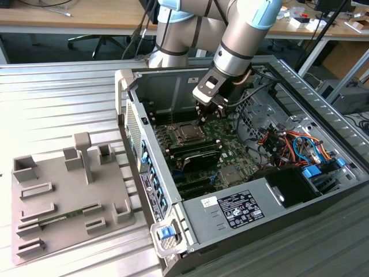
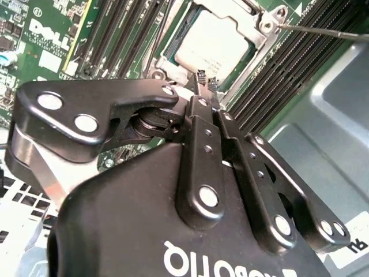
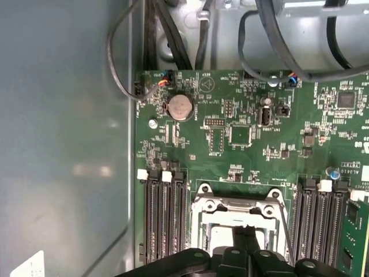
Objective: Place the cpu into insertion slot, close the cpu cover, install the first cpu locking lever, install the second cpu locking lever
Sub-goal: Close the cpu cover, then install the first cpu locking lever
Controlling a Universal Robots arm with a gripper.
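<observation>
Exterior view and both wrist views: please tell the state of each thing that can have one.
computer case: lying on its side, open.
cpu: seated in the socket.
cpu cover: closed flat over the cpu.
gripper: just above the socket, fingers shut.

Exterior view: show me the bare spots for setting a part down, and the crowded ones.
Bare ribbed table lies between the grey fixture tray and the far desk; another strip runs along the near side of the computer case. Inside the case it is crowded: gripper at the cpu, cables beside.
</observation>
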